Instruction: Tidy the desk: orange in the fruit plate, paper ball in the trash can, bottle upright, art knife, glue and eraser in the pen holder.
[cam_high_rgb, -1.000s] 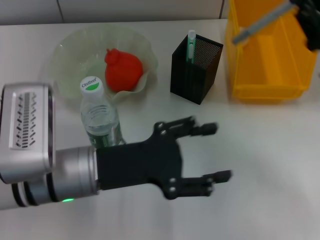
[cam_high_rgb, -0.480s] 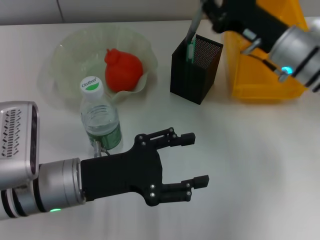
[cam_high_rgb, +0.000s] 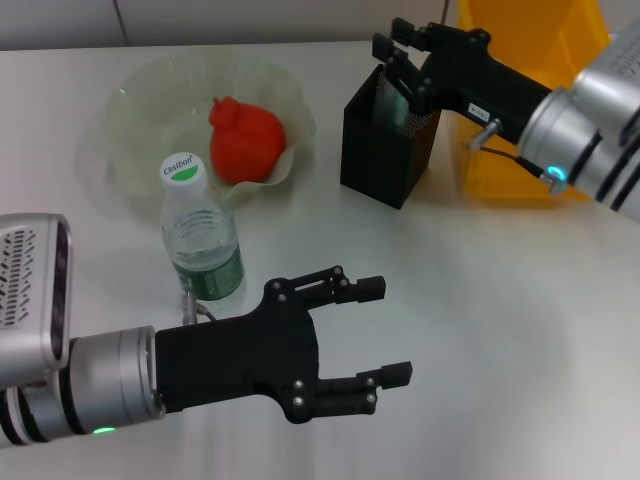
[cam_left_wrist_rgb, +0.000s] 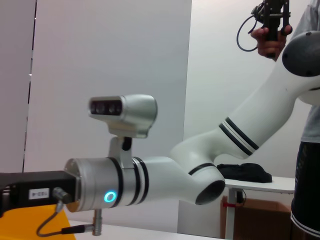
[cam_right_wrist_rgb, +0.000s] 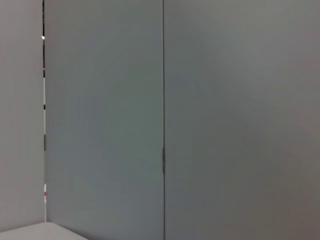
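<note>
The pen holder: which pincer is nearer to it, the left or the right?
The right pincer is nearer, directly over the pen holder at its rim. The left pincer hangs open over bare desk, nearer the bottle.

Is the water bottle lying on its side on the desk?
No, the bottle stands upright with its cap on top, just in front of the fruit plate.

Both arms: silver-grey cylindrical wrists w/ black bands & a small lit green/cyan LED; left end effector (cam_high_rgb: 385, 330) & right end effector (cam_high_rgb: 400, 48) matte black w/ small screws; thin grey cable on right wrist
</note>
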